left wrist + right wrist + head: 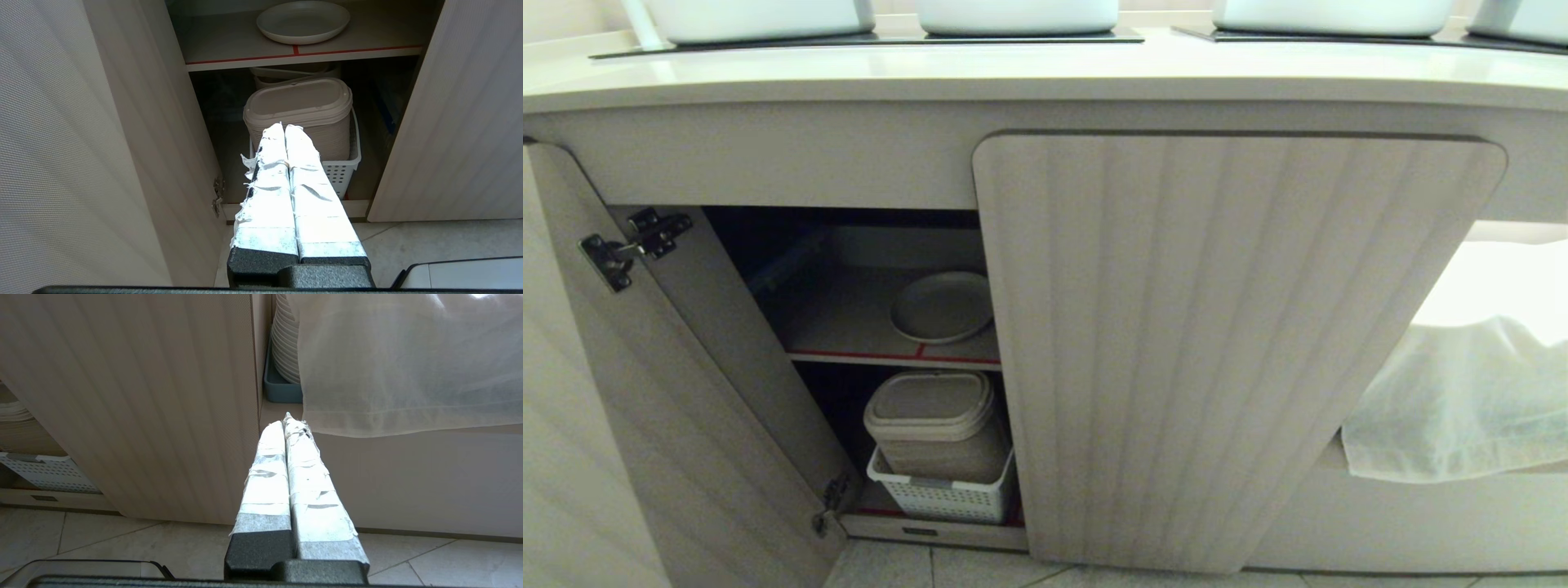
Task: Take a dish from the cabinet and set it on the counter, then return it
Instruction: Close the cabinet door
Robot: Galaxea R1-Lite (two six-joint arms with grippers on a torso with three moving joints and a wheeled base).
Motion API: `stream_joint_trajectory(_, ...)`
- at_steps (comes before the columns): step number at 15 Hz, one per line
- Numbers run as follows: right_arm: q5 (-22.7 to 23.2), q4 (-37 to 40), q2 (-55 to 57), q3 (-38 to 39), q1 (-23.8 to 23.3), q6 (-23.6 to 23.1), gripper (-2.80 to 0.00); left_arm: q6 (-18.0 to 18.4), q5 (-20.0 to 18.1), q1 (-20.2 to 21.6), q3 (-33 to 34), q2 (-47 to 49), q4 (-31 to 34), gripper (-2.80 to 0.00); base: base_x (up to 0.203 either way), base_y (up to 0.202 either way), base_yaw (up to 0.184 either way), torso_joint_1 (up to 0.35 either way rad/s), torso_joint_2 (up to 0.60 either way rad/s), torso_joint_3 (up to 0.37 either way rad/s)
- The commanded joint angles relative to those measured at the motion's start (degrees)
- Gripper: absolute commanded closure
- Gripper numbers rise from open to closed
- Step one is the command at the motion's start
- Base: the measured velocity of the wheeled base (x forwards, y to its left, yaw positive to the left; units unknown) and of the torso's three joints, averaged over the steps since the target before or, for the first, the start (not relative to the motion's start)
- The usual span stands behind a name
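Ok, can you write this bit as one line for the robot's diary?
dish: on cabinet shelf | cabinet door: open | left tool: shut, empty, facing cabinet | right tool: shut, empty

Cream dish [942, 306] lies flat on open cabinet's [1233, 327] red-edged shelf [849, 357].

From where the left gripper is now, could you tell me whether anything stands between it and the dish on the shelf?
Nothing visible does. The left door is open, and the dish lies alone on the red-edged shelf, above the lidded container beyond the shut left gripper.
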Motion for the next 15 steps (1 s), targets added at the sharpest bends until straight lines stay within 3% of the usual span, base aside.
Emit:
stream_joint_trajectory(1, -0.02, -0.02, -0.01, 0.01, 0.01, 0.01, 0.0, 0.0, -0.01, 0.0, 0.0, -0.01, -0.04, 0.0, 0.0, 0.0, 0.0, 0.0, 0.0, 0.0)
stream_joint_trajectory(15, -0.02, -0.02, -0.01, 0.01, 0.01, 0.01, 0.0, -0.79, 0.09, 0.0, 0.0, -0.01, -0.04, 0.0, 0.0, 0.0, 0.0, 0.0, 0.0, 0.0)
